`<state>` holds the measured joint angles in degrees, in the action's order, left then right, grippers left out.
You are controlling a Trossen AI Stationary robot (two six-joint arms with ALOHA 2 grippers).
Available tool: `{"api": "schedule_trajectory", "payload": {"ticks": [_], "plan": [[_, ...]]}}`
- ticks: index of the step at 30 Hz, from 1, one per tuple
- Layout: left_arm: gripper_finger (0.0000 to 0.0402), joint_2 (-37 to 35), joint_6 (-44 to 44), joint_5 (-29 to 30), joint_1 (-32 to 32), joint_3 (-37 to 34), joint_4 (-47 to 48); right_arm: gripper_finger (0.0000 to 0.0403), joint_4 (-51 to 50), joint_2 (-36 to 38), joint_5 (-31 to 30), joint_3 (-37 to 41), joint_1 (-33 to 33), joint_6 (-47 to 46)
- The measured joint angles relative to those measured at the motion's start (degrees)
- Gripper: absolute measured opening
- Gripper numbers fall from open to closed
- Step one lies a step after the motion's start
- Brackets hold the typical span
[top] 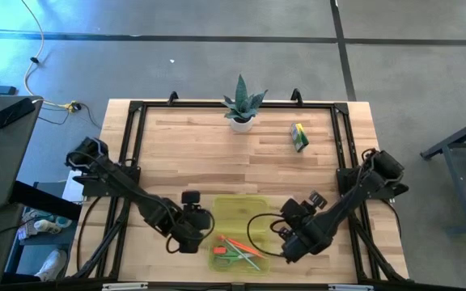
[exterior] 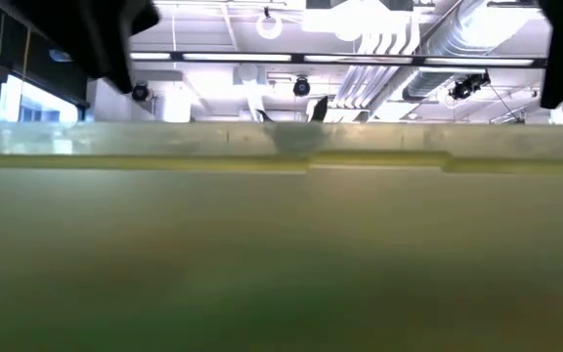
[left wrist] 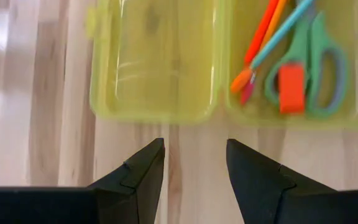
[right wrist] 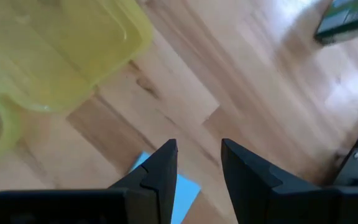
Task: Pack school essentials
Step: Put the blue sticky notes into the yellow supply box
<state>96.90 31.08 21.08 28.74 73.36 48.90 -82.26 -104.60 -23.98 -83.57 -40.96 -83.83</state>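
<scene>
High view: you look straight down on the whole wooden table (top: 217, 153), both arms reaching in from its sides.
Low view: you sit at table height, pressed close against the yellow-green case (exterior: 281, 254), which fills most of the picture; ceiling lights show above it.
Left wrist view: you face down, close over the open case (left wrist: 160, 62) and the green-handled scissors (left wrist: 309, 68).
Right wrist view: you face down at bare wood, a case corner (right wrist: 61, 56) and the light-blue notepad (right wrist: 182, 186).
Shared: the case appears in all four.
</scene>
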Motion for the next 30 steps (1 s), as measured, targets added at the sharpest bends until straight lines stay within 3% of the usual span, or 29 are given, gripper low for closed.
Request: {"api": "schedule_trajectory", "payload": {"ticks": [14,23,30], "plan": [[0.0161,-10.2,17.5,1.9,2.4,-18.6,-4.2,0.0117,0.5,0.0,1.7,0.2,-7.1,-14.9],[0.0161,-18.9,15.8,5.2,2.5,-26.7,-9.3,0.0117,1.7,0.0,2.2,0.2,-9.9,-21.7],[0.0161,-29.7,12.9,11.6,0.8,-33.1,-10.0,0.0117,1.7,0.0,1.9,0.2,-10.2,-23.3]]}}
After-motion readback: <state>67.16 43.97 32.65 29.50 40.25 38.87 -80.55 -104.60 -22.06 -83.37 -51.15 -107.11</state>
